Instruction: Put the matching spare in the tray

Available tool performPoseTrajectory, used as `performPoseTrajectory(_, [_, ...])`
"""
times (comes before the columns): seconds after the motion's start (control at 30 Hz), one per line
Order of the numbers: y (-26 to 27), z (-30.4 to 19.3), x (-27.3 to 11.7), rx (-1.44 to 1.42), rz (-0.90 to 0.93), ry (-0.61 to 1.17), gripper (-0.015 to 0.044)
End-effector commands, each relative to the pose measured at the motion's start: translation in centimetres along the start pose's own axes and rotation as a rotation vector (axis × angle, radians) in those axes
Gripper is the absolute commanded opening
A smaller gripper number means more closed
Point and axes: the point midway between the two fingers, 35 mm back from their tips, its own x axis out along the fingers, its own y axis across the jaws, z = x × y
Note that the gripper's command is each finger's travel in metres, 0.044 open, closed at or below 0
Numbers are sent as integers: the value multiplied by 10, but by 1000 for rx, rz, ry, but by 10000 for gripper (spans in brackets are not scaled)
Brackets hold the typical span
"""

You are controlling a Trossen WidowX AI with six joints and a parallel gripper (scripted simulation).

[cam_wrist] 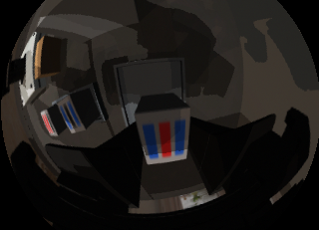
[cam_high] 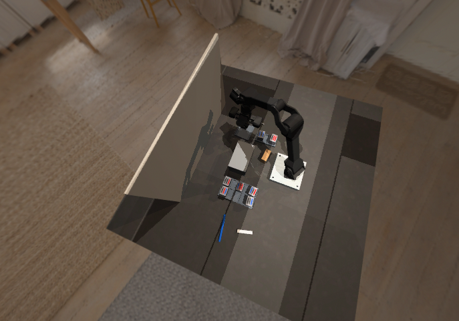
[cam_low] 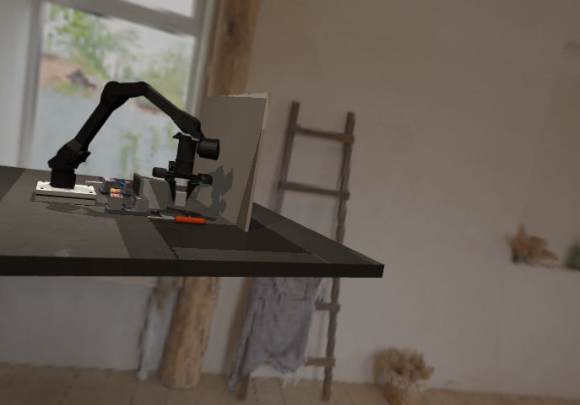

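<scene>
My gripper (cam_high: 244, 123) (cam_low: 180, 196) (cam_wrist: 160, 119) is shut on a grey block. The held block (cam_low: 180, 199) (cam_wrist: 164, 140) shows blue, red and blue stripes in the wrist view. It hangs upright above the tray (cam_high: 242, 133) (cam_wrist: 118, 88), with a gap below it in the exterior view. The block hides part of the tray in the wrist view. Beside the tray, a small dark base carries a blue-striped unit (cam_high: 261, 134) (cam_wrist: 72, 114) and a red-striped unit (cam_high: 273, 138) (cam_wrist: 48, 122). Several striped spares sit in a rack (cam_high: 236, 196). The held block's striped code is readable.
A grey box (cam_high: 240, 158) stands between tray and rack. An orange block (cam_high: 265, 155) (cam_wrist: 44, 57) lies near the arm's base. A tall panel (cam_high: 184, 124) (cam_low: 228, 157) stands close behind the gripper. An orange-handled screwdriver (cam_low: 190, 219) lies near the tray. A blue stick (cam_high: 222, 228) lies beyond the rack.
</scene>
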Motion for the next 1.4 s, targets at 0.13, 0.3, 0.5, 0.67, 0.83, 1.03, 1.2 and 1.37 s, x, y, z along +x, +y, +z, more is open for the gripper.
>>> performPoseTrajectory(0.13, [1,0,6,-4,-2,-1,0])
performPoseTrajectory(0.3, [1,1,10,-4,-2,-1,0])
performPoseTrajectory(0.5, [2,1,14,-4,-2,-1,0])
performPoseTrajectory(0.67, [3,1,18,-4,-1,-1,0])
performPoseTrajectory(0.83, [4,2,22,-4,-1,-1,0])
performPoseTrajectory(1.03, [4,2,26,-4,-1,-1,0])
performPoseTrajectory(1.2, [5,3,29,-4,-1,-1,0])
performPoseTrajectory(1.37, [6,3,33,-4,-1,-1,0])
